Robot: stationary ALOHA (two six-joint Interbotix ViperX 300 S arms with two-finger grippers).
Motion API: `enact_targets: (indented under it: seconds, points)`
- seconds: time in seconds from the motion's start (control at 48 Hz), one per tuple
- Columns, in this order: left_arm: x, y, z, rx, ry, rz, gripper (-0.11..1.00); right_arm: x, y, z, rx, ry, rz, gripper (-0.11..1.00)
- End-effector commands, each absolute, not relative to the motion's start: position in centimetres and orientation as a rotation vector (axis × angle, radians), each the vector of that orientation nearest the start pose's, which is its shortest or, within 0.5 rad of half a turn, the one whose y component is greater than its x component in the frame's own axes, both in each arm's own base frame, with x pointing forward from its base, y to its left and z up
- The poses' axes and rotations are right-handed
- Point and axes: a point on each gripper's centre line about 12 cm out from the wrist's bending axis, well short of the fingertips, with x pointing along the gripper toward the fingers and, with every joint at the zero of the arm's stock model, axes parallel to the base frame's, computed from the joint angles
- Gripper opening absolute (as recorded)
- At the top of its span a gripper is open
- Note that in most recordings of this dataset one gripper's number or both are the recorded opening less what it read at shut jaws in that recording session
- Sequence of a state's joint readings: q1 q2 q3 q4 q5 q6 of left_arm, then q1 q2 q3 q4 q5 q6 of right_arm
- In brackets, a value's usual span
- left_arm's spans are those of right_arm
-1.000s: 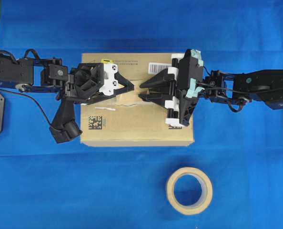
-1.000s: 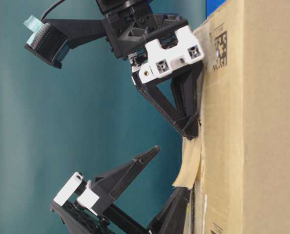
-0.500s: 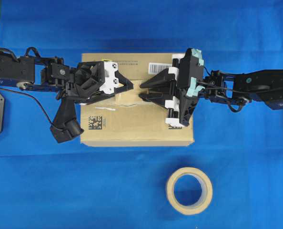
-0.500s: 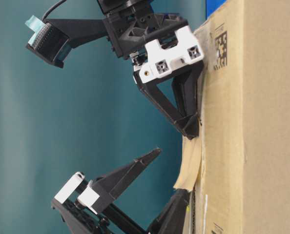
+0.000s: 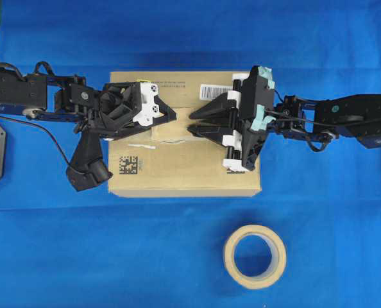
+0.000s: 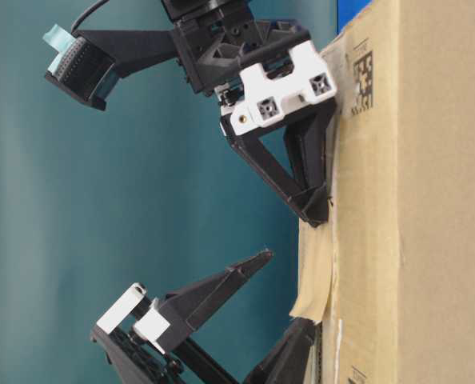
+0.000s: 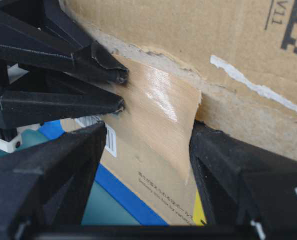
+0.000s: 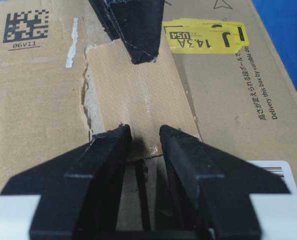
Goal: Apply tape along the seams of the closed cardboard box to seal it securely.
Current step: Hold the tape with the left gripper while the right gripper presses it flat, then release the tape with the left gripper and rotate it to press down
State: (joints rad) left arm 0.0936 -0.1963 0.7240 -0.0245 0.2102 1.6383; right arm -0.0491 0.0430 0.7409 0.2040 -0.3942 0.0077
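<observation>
The cardboard box (image 5: 177, 173) lies on the blue cloth. A short tan tape (image 5: 171, 132) piece sits over its middle, across the seams (image 8: 141, 195), which show as a dark slit between the flaps. My right gripper (image 8: 141, 132) is open, both tips resting on one end of the tape (image 8: 133, 85). My left gripper (image 7: 148, 132) is open and straddles the other end. One finger (image 7: 228, 170) sits by the box top, the other stands off it. That end of the tape (image 6: 311, 288) curls up off the cardboard.
A beige tape roll (image 5: 254, 256) lies on the cloth in front of the box. A yellow sticker (image 8: 203, 36) and a white barcode label (image 5: 214, 90) mark the box top. Both arms reach in from the sides over the box.
My left gripper has slid a little back to the left and closer to the box top. The tape's loose end hangs slightly nearer the cardboard. The right gripper has stayed put.
</observation>
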Motion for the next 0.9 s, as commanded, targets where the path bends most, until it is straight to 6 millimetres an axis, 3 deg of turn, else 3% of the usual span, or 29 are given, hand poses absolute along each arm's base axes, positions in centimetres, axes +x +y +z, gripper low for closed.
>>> enact_targets:
  seconds: [0.0, 0.5, 0.875]
  points:
    - [34.7, 3.3, 21.3, 1.496, 0.615, -0.497, 0.63, 39.4, -2.7, 17.1, 0.189, 0.373, -0.160, 0.39]
    - [34.2, 3.3, 21.5, 1.489, 0.630, -0.515, 0.63, 39.4, -2.6, 17.1, 0.189, 0.381, -0.157, 0.39]
    - [32.3, 3.1, 23.8, 1.489, 0.564, -0.432, 0.63, 39.7, -2.6, 17.5, 0.189, 0.369, -0.156, 0.39]
